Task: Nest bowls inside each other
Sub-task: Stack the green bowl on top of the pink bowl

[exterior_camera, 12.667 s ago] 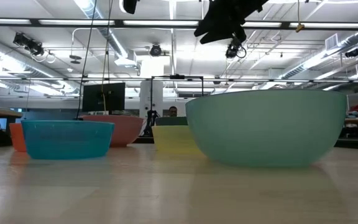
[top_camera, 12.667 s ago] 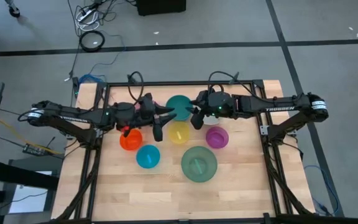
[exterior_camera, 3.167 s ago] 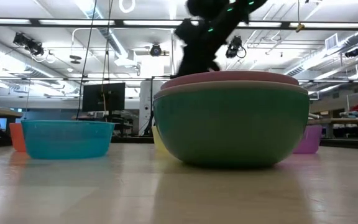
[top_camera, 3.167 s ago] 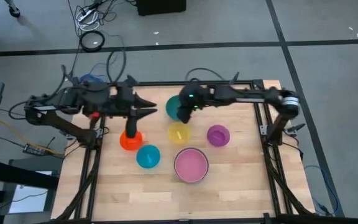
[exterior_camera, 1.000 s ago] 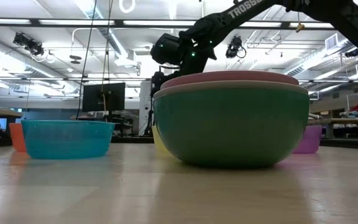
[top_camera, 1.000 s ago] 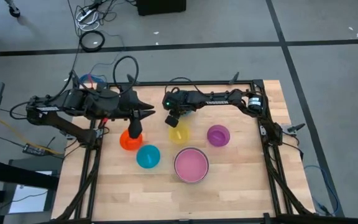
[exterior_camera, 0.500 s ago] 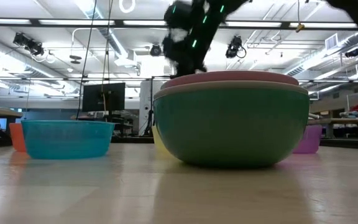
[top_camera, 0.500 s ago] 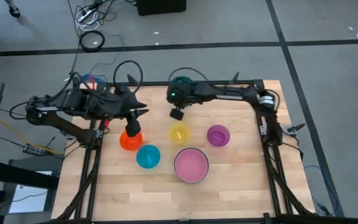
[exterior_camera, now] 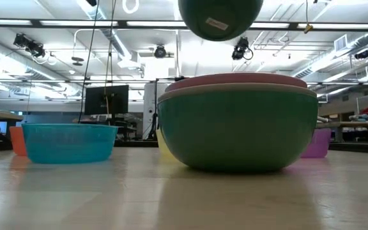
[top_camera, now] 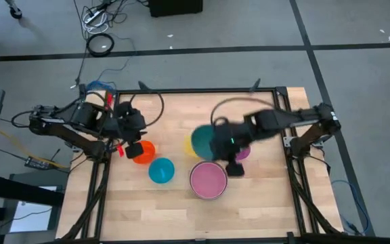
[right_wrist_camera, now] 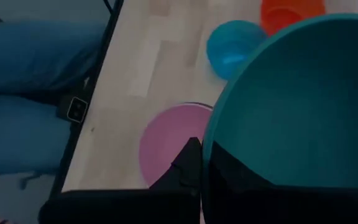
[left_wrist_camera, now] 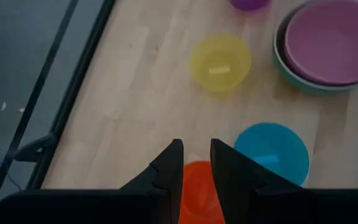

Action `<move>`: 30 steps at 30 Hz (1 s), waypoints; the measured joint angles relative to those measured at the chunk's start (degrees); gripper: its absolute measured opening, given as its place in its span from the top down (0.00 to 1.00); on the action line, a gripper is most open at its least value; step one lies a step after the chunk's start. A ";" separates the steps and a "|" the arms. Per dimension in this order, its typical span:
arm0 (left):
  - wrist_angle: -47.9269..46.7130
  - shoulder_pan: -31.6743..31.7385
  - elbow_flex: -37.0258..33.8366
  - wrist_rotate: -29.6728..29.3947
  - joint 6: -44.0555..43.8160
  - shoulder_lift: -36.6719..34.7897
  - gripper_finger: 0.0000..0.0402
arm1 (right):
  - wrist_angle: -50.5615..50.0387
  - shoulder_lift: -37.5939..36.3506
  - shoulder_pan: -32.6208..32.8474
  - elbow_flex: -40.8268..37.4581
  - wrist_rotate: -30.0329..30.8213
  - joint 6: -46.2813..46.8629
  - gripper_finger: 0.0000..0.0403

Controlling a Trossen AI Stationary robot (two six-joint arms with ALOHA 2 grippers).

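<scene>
Right tool [right_wrist_camera: 201, 165]: fingers pinched on the rim of the teal bowl [top_camera: 205, 141], holding it raised off the tabletop [top_camera: 181, 203], over the middle, above the yellow bowl's spot and just behind the pink bowl.
Teal bowl, low view [exterior_camera: 220, 18]: hangs in the air above the green bowl [exterior_camera: 237, 131].
Pink bowl [top_camera: 208, 179]: nested inside the green bowl, near the front centre.
Left tool [left_wrist_camera: 195, 163]: fingers slightly parted, gripping nothing, poised over the orange bowl [top_camera: 143, 152] on the left.
Light blue bowl [top_camera: 161, 171]: just in front of the orange one.
Yellow bowl [left_wrist_camera: 220, 62]: mid-tabletop, alone.
Purple bowl [exterior_camera: 317, 142]: right of the green bowl, mostly hidden from above by the right arm.
</scene>
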 joint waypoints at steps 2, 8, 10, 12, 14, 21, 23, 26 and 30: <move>1.44 -0.67 -1.68 0.00 -0.21 0.28 0.78 | 2.11 0.53 3.30 -1.40 2.93 2.41 1.00; 6.62 -1.83 -7.28 0.37 -0.32 0.39 0.78 | 12.46 1.86 8.28 -9.03 6.60 9.13 1.00; 6.80 -1.85 -8.44 0.54 -0.45 0.52 0.78 | 16.36 2.05 8.56 -12.23 6.76 11.05 1.00; 6.95 -1.85 -9.19 0.61 -0.50 0.52 0.78 | 21.41 2.03 8.56 -15.41 6.74 13.37 1.00; 6.89 -1.85 -9.74 0.60 0.22 0.44 0.78 | 25.10 2.03 8.56 -18.26 6.74 16.20 1.00; 6.58 -1.85 -9.99 0.59 0.81 0.43 0.78 | 31.42 2.16 9.05 -23.70 4.71 23.37 0.99; 6.76 -1.85 -9.99 0.59 1.74 0.44 0.78 | 32.56 2.25 9.56 -24.14 4.40 25.52 0.96; 7.27 -1.85 -9.99 0.57 1.91 0.44 0.78 | 32.72 2.25 10.75 -24.14 4.46 28.41 0.90; 9.59 -1.85 -9.99 0.56 1.91 0.44 0.78 | 32.59 2.25 12.34 -24.14 5.76 30.76 0.81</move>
